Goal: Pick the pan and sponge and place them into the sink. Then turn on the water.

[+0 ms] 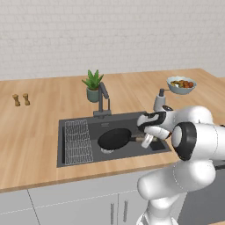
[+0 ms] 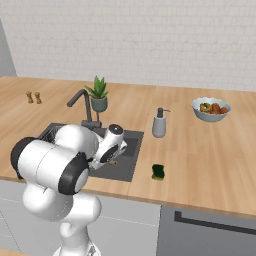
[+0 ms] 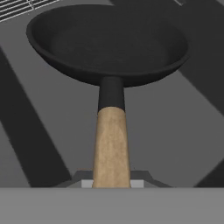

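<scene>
The black pan with its wooden handle lies low inside the dark grey sink, its bowl over the drain area. My gripper is at the handle's end, its fingers pressed to both sides, shut on it. In the hand view the pan stretches straight ahead of the gripper over the basin floor. The small dark green sponge lies on the counter right of the sink, near the front edge. No blue stream comes from the tap.
A wire rack covers the sink's left part. Behind the sink stands a potted plant, to its right a soap dispenser and a bowl of fruit. Two small shakers stand far left.
</scene>
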